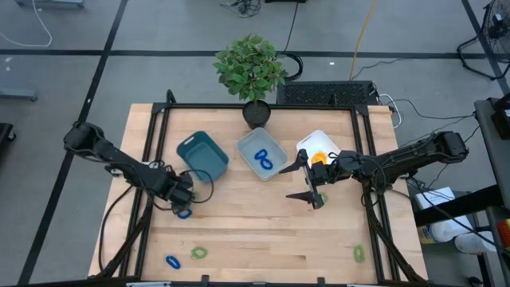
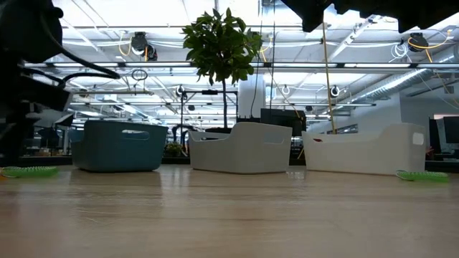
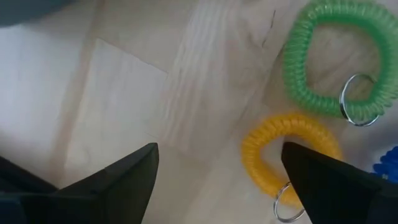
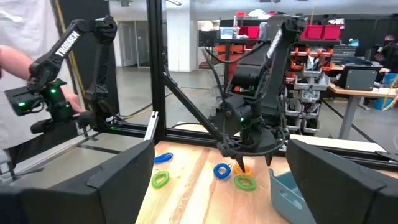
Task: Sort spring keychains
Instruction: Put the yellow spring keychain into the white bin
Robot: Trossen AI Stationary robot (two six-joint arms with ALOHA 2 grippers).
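We see the left tool [image 1: 185, 201] spread above small coiled plastic spring keychains on the bench [image 1: 239, 231]: a green keychain [image 3: 333, 62] and an orange keychain [image 3: 283, 155], each with a metal ring. Two blue keychains [image 1: 264, 159] lie in the grey-blue bin [image 1: 247, 147]. The right tool [image 1: 307, 179] hangs spread near the white bin [image 1: 307, 143].

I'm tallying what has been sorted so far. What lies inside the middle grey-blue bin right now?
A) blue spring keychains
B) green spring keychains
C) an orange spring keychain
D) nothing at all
A: in the high view, blue spring keychains lie on the floor of the grey-blue bin, while the orange one sits in the white bin beside it.
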